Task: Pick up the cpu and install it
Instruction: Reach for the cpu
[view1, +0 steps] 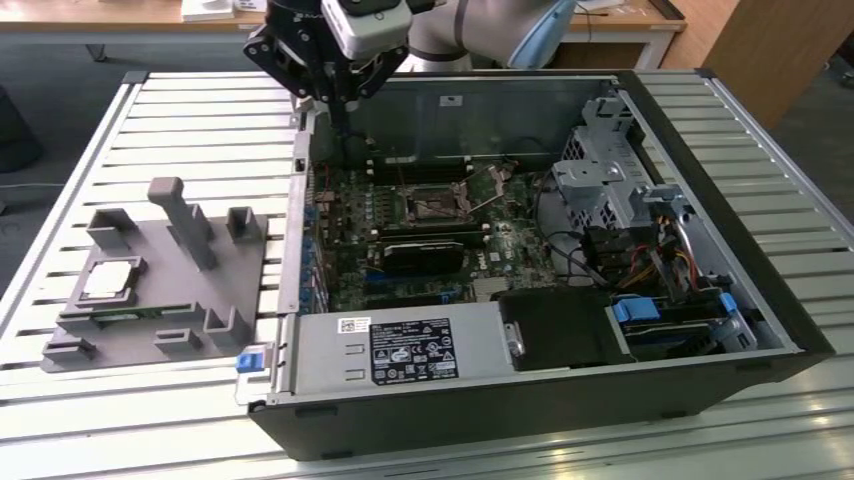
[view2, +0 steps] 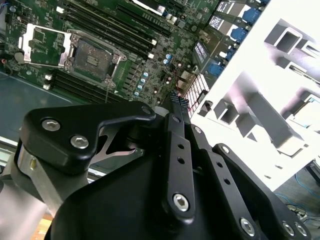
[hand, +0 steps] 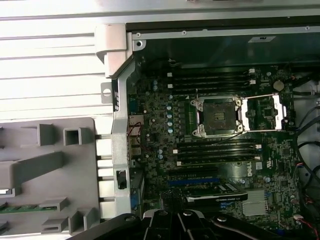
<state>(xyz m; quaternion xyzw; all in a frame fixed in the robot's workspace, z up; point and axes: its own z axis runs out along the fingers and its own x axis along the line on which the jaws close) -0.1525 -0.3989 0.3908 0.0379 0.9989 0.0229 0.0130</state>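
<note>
1. Here, in the exterior view, the cpu (view1: 110, 279) lies flat on the grey fixture tray (view1: 260, 270), near the tray's edge at the exterior view's left. The gripper (view1: 334, 128) hangs over the far edge of the open computer case (view1: 534, 420), well apart from the cpu.
2. In the second wrist view, its fingers (view2: 176, 150) are pressed together, holding nothing, above the motherboard (view2: 150, 65).
3. In the first wrist view, the socket (hand: 218, 116) stands uncovered.

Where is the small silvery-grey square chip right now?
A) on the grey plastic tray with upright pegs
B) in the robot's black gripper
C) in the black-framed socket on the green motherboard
A: the cpu lies flat on the grey tray, and the socket stands open and bare.
</note>
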